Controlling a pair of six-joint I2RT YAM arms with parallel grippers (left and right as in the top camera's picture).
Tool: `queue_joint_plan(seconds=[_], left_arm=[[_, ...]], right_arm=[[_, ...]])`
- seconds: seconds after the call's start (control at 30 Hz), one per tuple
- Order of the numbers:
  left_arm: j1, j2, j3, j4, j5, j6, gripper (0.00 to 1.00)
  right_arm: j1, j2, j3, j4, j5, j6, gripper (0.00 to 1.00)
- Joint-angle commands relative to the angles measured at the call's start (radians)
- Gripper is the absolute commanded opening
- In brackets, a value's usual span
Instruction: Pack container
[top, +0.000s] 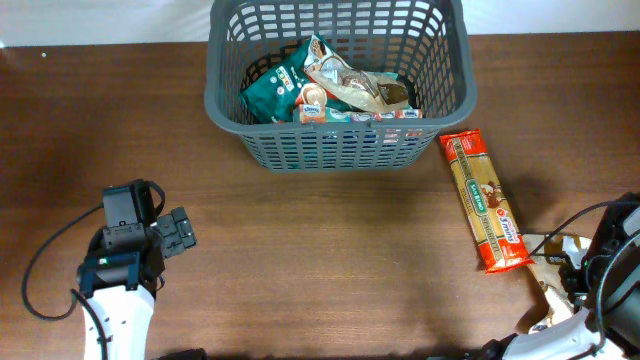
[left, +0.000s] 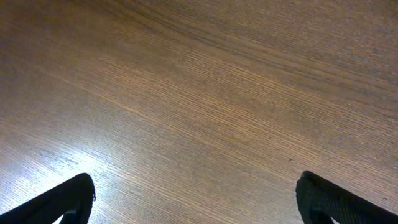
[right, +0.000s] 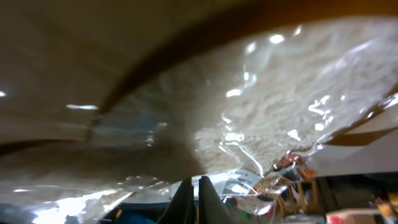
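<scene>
Overhead: container (top: 335, 150) sits at the far middle of the surface (top: 330, 265), upright, already part-loaded with a green packet (top: 268, 95) and a crinkly clear packet (top: 358, 88) on top of other packets. My read: moulded plastic, stiff, light for its bulk, not fragile. The rolled rim is the place to take hold if it needs shifting; the slotted walls could snag a fingertip, so load over the rim from above. A long spaghetti packet (top: 485, 203) lies on the surface just right of the container, not touching it. It is probably rigid but brittle inside, so grip mid-length across the narrow side. Left fingers (top: 180, 238) are parked near-left, well clear of everything. A pale clear bag (top: 553, 268) sits at the tip of the right arm, near-right. Left wrist: left fingers (left: 65, 200) are spread wide with only bare wood grain between them, grasping nothing. Right wrist: right fingers (right: 193, 196) are clenched together, and the clear bag (right: 280, 124) of pale grainy fill crowds the lens. It looks pinched by a fold of film, but the contact point itself isn't sharp. The bag is floppy, the film is slippery, and the fill will shift, so expect sag and swing.
</scene>
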Motion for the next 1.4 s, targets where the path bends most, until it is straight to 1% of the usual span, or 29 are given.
queue_joint_plan(seconds=[0.0, 0.27, 0.87, 1.0, 1.37], left_arm=[[0.007, 0.002, -0.006, 0.002, 0.011, -0.009, 0.99], [0.007, 0.002, -0.006, 0.002, 0.012, -0.009, 0.99], [0.007, 0.002, -0.006, -0.01, 0.015, -0.009, 0.99], [0.007, 0.002, -0.006, -0.01, 0.015, -0.009, 0.99], [0.007, 0.002, -0.006, -0.02, 0.018, -0.009, 0.99]], right_arm=[[-0.002, 0.01, 0.048, 0.002, -0.082, 0.013, 0.04], [0.01, 0.01, 0.066, 0.008, -0.193, 0.012, 0.04], [0.039, 0.01, 0.066, 0.071, -0.267, 0.016, 0.03], [0.039, 0.01, 0.066, 0.119, -0.271, 0.046, 0.04], [0.045, 0.01, 0.066, 0.253, -0.388, 0.045, 0.04]])
